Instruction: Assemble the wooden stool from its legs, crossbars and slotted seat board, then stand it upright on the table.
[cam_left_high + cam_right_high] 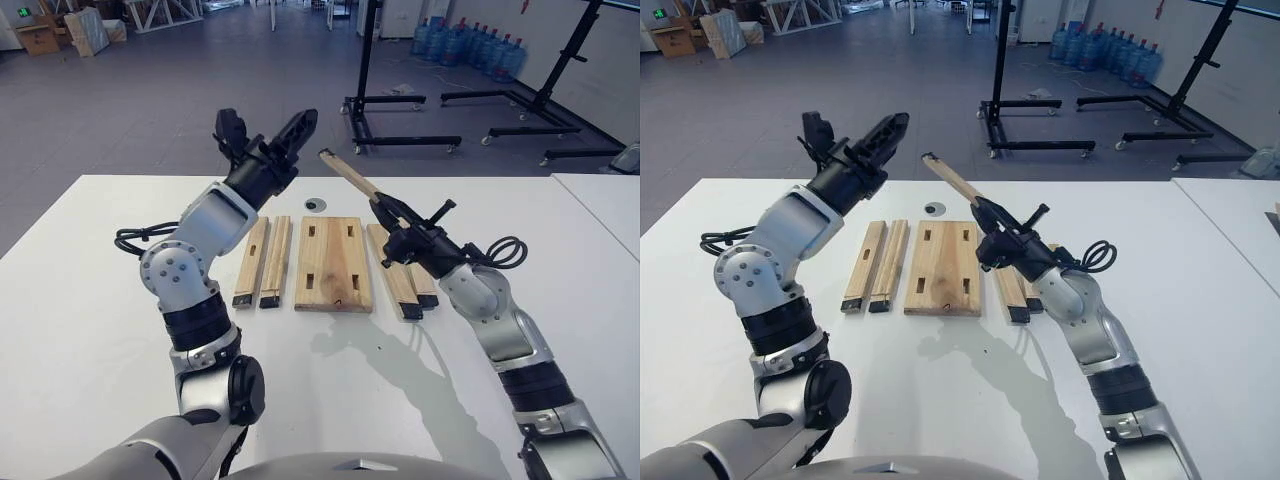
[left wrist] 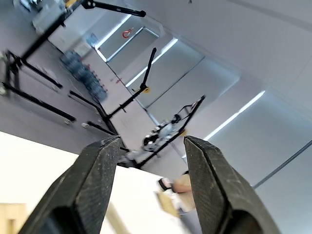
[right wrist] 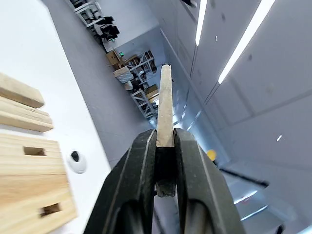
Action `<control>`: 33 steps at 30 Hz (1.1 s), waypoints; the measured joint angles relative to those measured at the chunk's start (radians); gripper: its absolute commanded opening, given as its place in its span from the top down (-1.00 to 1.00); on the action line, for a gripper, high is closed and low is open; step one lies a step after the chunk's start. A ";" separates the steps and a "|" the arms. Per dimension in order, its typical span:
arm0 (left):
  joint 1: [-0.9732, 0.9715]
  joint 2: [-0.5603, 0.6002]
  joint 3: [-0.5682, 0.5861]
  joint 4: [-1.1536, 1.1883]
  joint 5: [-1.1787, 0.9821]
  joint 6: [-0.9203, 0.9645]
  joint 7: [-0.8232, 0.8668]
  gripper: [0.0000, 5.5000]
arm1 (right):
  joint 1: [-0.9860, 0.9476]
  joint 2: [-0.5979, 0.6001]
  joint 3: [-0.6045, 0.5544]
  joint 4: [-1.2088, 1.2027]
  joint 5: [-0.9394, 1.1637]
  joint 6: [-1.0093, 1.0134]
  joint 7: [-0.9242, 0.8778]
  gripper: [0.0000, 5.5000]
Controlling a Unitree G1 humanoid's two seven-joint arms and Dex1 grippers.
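Note:
The slotted seat board (image 1: 333, 262) lies flat at the table's middle, slots facing up. Two wooden legs (image 1: 263, 260) lie side by side just left of it, and two more wooden pieces (image 1: 400, 280) lie right of it, partly under my right arm. My right gripper (image 1: 385, 212) is raised over the board's far right corner, shut on a thin wooden crossbar (image 1: 345, 173) that slants up and to the far left. The right wrist view has the crossbar (image 3: 165, 102) pinched between the fingers (image 3: 141, 165). My left gripper (image 1: 267, 125) hangs open in the air above the legs' far ends, holding nothing.
A round cable port (image 1: 316, 204) sits in the white table (image 1: 100, 300) just beyond the board. A second table (image 1: 600, 200) adjoins on the right. Black wheeled stands (image 1: 400, 110) and water bottles (image 1: 470, 45) are on the floor past the far edge.

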 measured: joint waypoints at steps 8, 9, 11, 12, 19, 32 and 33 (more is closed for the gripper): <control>0.080 0.025 -0.146 0.008 -0.178 -0.014 0.282 0.14 | -0.010 0.051 0.005 -0.025 -0.196 0.090 -0.175 0.86; 0.080 0.031 -0.153 0.008 -0.182 -0.025 0.285 0.14 | -0.010 0.055 0.006 -0.026 -0.205 0.100 -0.182 0.86; 0.080 0.035 -0.172 0.008 -0.202 -0.051 0.293 0.14 | -0.011 0.069 0.012 -0.027 -0.217 0.119 -0.193 0.86; 0.080 0.031 -0.185 0.008 -0.214 -0.059 0.295 0.14 | -0.012 0.074 0.019 -0.027 -0.224 0.123 -0.197 0.86; 0.103 0.006 -0.261 0.027 -0.238 -0.129 0.309 0.14 | -0.034 0.106 0.076 -0.035 -0.235 0.123 -0.199 0.86; 0.126 0.002 -0.308 0.053 -0.220 -0.213 0.325 0.73 | -0.032 0.109 0.124 -0.063 -0.250 0.107 -0.200 0.86; 0.126 0.003 -0.308 0.053 -0.220 -0.223 0.326 0.78 | -0.032 0.106 0.124 -0.063 -0.253 0.107 -0.201 0.86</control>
